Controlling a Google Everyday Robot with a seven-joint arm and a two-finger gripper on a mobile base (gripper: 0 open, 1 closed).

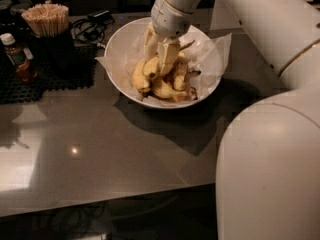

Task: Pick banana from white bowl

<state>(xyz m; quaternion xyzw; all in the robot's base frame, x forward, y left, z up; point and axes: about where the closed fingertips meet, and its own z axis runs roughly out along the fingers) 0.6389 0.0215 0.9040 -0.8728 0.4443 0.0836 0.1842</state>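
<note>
The white bowl (122, 44), lined with crinkled white paper, stands at the back middle of the dark table and holds several yellow bananas. My gripper (160, 59) reaches down into the bowl from above, at the left of the pile. Its pale fingers (169, 54) are closed around the banana (151, 68), a plump yellow one with brown speckles. Its thin tan stem (186, 45) pokes out up and to the right behind the fingers. The other bananas (167, 90) lie under and to the right of it, with dark curled stem ends.
A black holder full of wooden sticks (46, 21) and a small sauce bottle (17, 59) stand on a black mat (45, 81) at the back left. Cables (90, 26) lie to the left of the bowl. My white arm (270, 149) fills the right side.
</note>
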